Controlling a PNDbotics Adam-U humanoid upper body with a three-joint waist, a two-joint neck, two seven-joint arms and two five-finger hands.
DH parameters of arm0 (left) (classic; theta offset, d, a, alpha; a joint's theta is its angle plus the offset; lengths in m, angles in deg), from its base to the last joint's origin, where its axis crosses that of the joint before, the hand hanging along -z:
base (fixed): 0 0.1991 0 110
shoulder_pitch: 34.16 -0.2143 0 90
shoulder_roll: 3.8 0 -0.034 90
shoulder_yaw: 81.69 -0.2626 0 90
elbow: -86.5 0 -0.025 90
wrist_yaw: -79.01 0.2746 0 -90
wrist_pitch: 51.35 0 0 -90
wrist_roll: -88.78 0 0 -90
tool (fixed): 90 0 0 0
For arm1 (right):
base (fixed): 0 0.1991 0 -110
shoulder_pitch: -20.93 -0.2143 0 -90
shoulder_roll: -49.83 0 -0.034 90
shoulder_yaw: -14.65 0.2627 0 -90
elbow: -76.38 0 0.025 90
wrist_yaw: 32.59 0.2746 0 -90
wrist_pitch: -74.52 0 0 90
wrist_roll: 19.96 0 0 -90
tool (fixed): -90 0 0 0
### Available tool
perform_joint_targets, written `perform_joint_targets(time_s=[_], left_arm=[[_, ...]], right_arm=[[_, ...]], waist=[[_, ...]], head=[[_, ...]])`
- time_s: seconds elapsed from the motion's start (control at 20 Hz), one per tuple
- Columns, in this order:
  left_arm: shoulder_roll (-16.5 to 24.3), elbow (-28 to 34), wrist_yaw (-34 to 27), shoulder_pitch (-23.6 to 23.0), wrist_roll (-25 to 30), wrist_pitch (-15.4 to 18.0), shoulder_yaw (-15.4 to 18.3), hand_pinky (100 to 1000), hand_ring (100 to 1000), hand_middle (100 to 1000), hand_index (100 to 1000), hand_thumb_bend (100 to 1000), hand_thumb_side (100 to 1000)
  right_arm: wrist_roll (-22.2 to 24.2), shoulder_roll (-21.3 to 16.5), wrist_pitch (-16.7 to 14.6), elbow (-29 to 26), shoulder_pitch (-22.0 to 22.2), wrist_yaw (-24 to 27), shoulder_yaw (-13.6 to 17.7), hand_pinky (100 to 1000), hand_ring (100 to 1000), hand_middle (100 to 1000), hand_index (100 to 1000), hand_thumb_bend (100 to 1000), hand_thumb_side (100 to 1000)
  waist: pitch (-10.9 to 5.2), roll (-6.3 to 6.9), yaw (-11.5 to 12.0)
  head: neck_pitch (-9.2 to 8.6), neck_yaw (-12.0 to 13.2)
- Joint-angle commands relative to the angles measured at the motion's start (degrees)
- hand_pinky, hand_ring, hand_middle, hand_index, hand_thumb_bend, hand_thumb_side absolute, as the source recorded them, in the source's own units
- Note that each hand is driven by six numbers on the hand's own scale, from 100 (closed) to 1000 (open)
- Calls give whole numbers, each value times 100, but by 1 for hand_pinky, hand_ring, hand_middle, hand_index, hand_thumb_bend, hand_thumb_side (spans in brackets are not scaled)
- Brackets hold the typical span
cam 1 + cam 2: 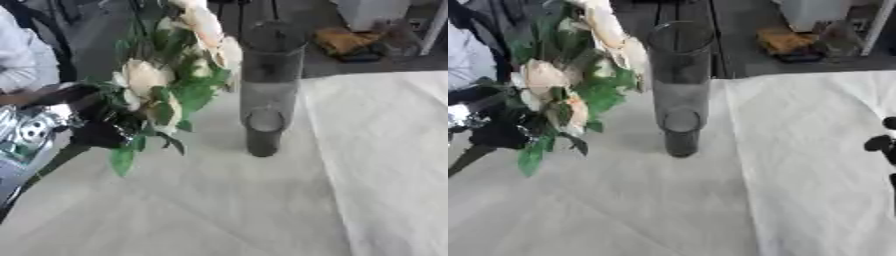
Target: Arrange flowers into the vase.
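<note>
The right hand shows only at the right edge; its fingers cannot be told. On the counter, the left hand grasps the flowers, raised left of the vase. Next: stems over its mouth, then lowered.

Left hand curled shut at left edge; right hand fingertips at right edge

Flowers: cream blooms, green leaves, bunched, tilted, heads toward upper right, held above counter left of vase. Vase: tall dark translucent cylinder, upright, empty, on cloth.
</note>
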Motion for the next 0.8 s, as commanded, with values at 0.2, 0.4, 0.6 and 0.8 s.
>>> perform_joint_targets(time_s=[0.2, 0.4, 0.6, 0.8], left_arm=[[323, 448, -563, 160, -294, -122, 269, 100, 100, 100, 109, 100, 386], [402, 583, -942, 231, -404, -231, 401, 100, 100, 100, 108, 100, 413], [505, 669, -1320, 296, -590, -321, 494, 100, 100, 100, 106, 100, 406], [620, 724, -1711, 357, -810, -369, 549, 100, 100, 100, 106, 100, 410]], right_arm=[[53, -51, -48, -93, -1, -16, -17, 558, 706, 519, 740, 100, 803], [69, -64, -52, -93, 11, -5, -25, 558, 706, 519, 740, 100, 804], [72, -82, -54, -93, 24, 6, -28, 557, 706, 518, 740, 100, 804], [81, -90, -48, -93, 35, -5, -30, 558, 706, 518, 740, 100, 804]], waist=[[-101, 5, -28], [-111, 23, -58], [-128, 46, -79], [-131, 68, -93]], head=[[-71, -20], [-52, -16], [-50, -6], [-39, 7]])
